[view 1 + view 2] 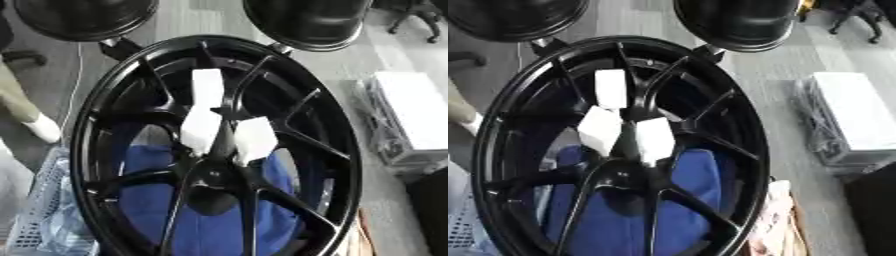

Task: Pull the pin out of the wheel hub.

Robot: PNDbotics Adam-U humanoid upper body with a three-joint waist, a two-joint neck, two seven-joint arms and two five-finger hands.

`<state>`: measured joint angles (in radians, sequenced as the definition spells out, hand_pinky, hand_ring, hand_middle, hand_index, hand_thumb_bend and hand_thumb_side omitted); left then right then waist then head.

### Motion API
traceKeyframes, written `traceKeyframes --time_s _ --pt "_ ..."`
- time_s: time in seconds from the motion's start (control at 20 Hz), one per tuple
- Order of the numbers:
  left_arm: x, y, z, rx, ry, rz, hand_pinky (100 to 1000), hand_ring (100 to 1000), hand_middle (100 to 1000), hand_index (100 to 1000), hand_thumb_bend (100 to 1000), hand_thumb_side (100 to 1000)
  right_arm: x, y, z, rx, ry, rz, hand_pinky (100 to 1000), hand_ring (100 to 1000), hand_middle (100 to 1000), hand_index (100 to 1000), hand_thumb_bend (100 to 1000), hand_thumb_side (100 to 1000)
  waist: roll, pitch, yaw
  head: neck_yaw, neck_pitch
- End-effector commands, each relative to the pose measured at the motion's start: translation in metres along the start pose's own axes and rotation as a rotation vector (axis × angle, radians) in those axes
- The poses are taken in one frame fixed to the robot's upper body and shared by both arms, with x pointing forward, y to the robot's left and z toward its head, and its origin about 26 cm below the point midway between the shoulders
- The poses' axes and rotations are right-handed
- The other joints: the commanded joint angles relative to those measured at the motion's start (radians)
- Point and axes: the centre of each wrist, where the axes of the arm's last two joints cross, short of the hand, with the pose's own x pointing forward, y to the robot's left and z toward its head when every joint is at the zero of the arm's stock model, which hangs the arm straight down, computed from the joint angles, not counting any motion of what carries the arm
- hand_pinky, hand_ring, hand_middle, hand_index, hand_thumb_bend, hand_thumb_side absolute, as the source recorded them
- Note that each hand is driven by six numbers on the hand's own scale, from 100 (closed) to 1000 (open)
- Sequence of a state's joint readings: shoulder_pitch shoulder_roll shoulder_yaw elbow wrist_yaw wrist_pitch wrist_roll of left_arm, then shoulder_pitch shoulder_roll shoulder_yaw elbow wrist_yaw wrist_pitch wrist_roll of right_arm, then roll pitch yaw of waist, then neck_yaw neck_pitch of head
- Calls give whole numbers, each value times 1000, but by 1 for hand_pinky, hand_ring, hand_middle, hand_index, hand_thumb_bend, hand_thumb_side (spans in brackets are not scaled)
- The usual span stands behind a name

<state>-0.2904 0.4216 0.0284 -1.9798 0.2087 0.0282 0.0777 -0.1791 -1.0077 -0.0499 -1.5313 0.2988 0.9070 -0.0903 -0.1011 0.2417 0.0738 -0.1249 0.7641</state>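
No hand and no fingers show in either view, so their state cannot be told, and the pin cannot be made out on the wheel either. The black wheel [219,150] fills the middle of the picture, its spokes meeting at the hub [214,177], with three white pieces [207,87] lying on the spokes just above the hub and a blue cloth [210,220] showing through beneath. Beyond it, two black round objects [306,22] sit at its top rim, a white box [416,112] lies on the floor to the right, and a pale crate [39,215] stands at lower left.
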Motion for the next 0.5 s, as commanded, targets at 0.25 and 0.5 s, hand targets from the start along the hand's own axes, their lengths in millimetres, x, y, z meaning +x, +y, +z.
traceKeyframes --time_s 0.25,0.5 --pt "8 1 -3 -8 -36 -9 944 738 661 724 100 714 43 -40 49 -146 -240 -117 753 733 644 752 100 250 3 -13 0 -1 4" --pt "9 1 -4 -12 -41 -11 943 738 662 725 100 712 68 -54 101 -181 -446 -199 736 714 628 739 100 293 4 -12 6 -8 4"
